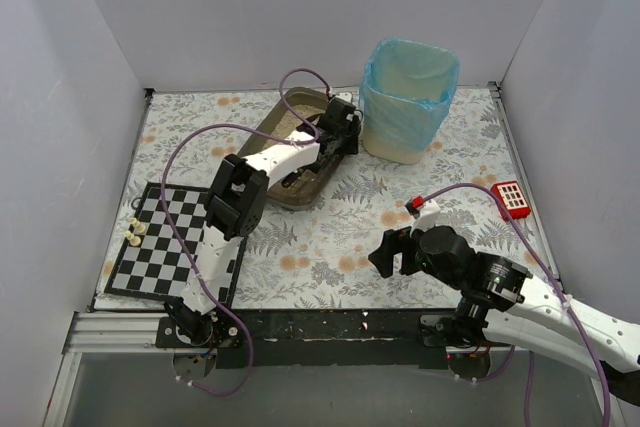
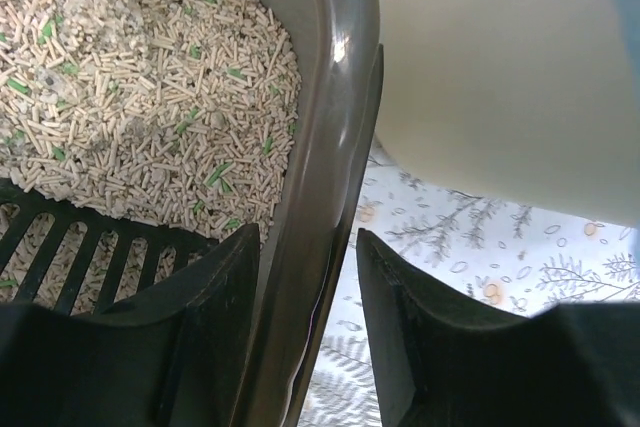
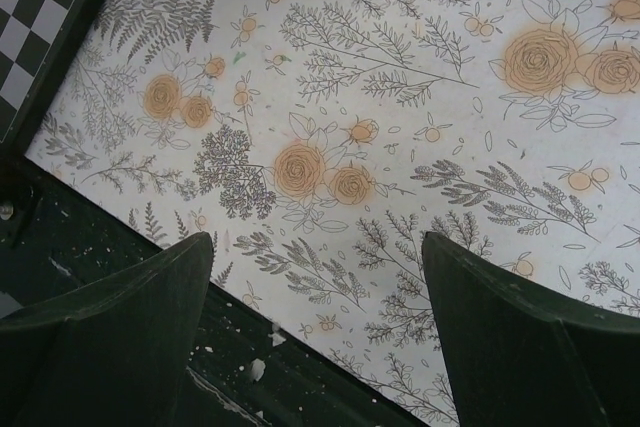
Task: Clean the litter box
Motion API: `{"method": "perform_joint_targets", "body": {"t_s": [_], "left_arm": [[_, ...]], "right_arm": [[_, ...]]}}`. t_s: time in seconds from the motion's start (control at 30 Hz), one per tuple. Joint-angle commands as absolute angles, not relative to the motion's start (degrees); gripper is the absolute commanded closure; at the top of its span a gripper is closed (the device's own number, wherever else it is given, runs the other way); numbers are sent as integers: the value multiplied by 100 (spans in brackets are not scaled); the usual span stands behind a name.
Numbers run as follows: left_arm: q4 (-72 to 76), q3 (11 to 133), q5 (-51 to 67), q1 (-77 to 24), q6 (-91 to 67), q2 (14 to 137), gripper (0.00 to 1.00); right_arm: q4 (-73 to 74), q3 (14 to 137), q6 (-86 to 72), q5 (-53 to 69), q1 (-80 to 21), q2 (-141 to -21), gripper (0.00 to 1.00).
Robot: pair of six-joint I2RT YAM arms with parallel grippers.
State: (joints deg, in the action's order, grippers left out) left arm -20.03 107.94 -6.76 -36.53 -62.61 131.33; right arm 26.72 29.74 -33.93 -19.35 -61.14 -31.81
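The litter box (image 1: 272, 129) is a dark brown tray of beige pellet litter (image 2: 130, 77) lying at the back middle of the table, next to the bin. My left gripper (image 1: 340, 132) reaches over its far right end. In the left wrist view the left gripper (image 2: 307, 232) straddles the tray's brown wall (image 2: 335, 137), one finger inside against the wall and the other outside over the floral cloth, closed on the rim. A black slotted scoop (image 2: 90, 247) lies on the litter inside. My right gripper (image 1: 390, 252) (image 3: 317, 237) hovers open over the cloth near the front edge, holding nothing.
A beige bin with a blue bag (image 1: 405, 112) (image 2: 500, 67) stands right beside the tray. A chessboard (image 1: 170, 242) (image 3: 40, 7) with a few pale pieces (image 1: 135, 232) lies front left. A small red device (image 1: 512, 197) sits at the right. White walls enclose the table.
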Motion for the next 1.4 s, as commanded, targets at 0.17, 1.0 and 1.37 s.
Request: {"method": "perform_joint_targets", "body": {"t_s": [0.17,1.0,1.37], "left_arm": [[-2741,11031,-1818,-4420,-7600,12947,66],[-4791,10943,-3050,-5572,-12646,12332,56],[-4475,10759,-3085,-5625,-11990,11401,2]], "right_arm": [[2909,3058,-3630,-2091,-6108,-2821,7],[4253,3919,-3674,-2223,-6108,-2760,7],[3947,4262,-2734,-547,-6108,-3611,4]]}}
